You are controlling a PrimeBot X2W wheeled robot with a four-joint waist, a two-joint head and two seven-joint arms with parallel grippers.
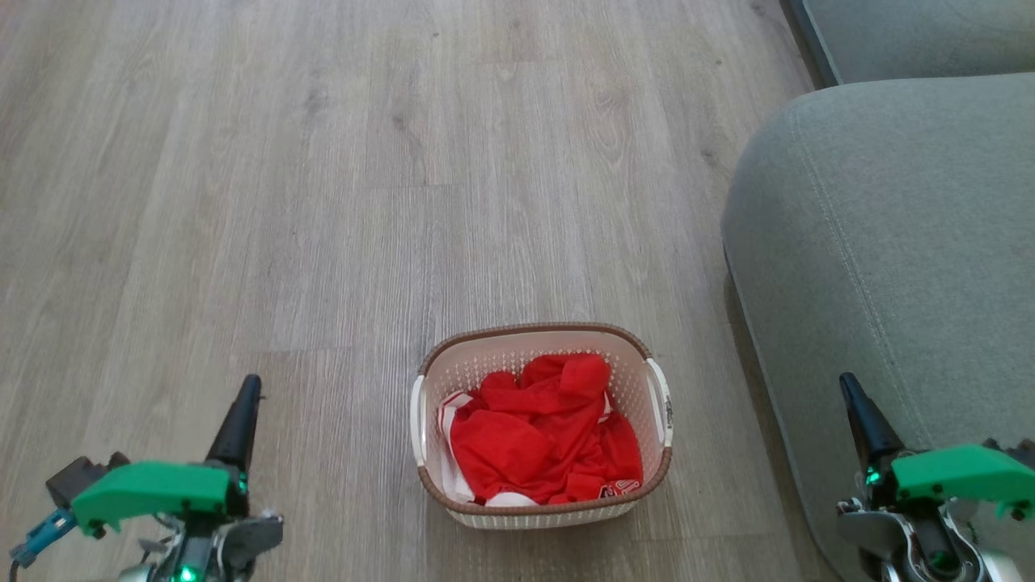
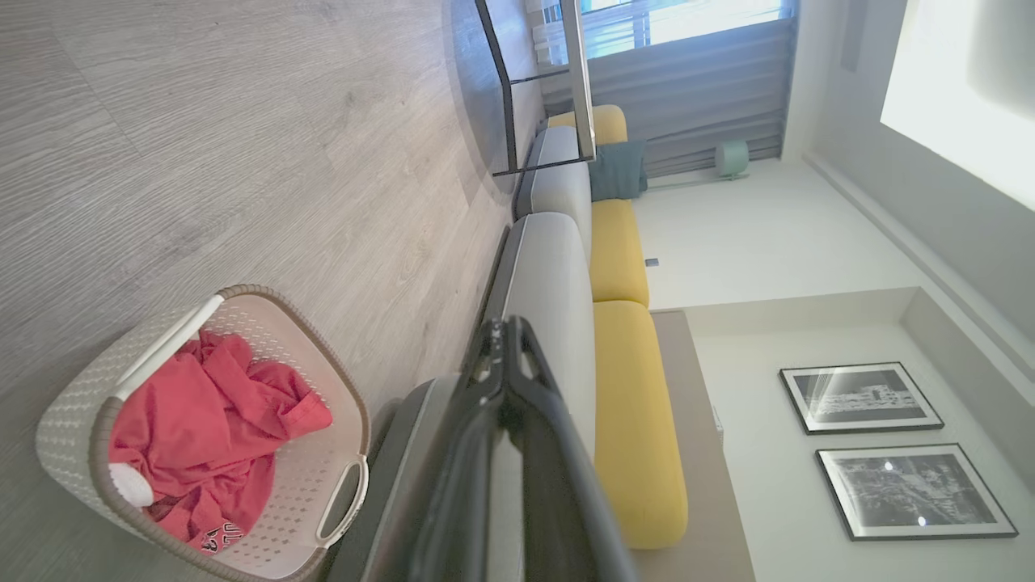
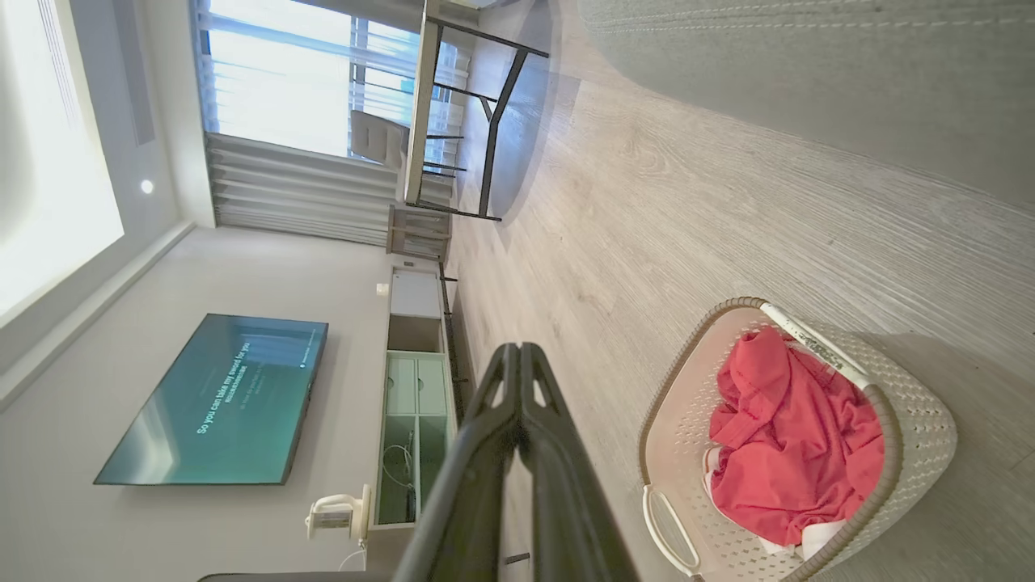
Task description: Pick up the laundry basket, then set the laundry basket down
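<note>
Grey wood-plank floor [image 1: 323,162] fills most of the head view, with a grey-green sofa [image 1: 889,242] along the robot's right. The basket [image 1: 538,328] stands upright on the floor in the lower middle of that view, between the two arms and near the sofa's edge but apart from it. Its brown rim runs all the way round, and a white handle [image 1: 417,420] sits on each short side. A crumpled red garment [image 1: 542,428] with some white cloth lies inside and covers most of the bottom.

The left gripper [image 1: 251,384] is at the lower left, well apart from the basket and pointing up the view. Its fingers are pressed together into a single dark spike, and in its wrist view the tips meet with nothing between them. The right gripper [image 1: 847,381] is at the lower right, in front of the sofa, also well clear of the basket. Its fingers are drawn together too, with the tips touching in its wrist view and nothing gripped. Neither gripper touches a handle.

The left wrist view also shows yellow cushions [image 2: 631,404] on the sofa's back and two framed pictures [image 2: 857,396] on a pale wall. The right wrist view takes in a television [image 3: 218,396], a low cabinet [image 3: 412,404], a table [image 3: 428,105] on dark metal legs, and a bright window with pale curtains.
</note>
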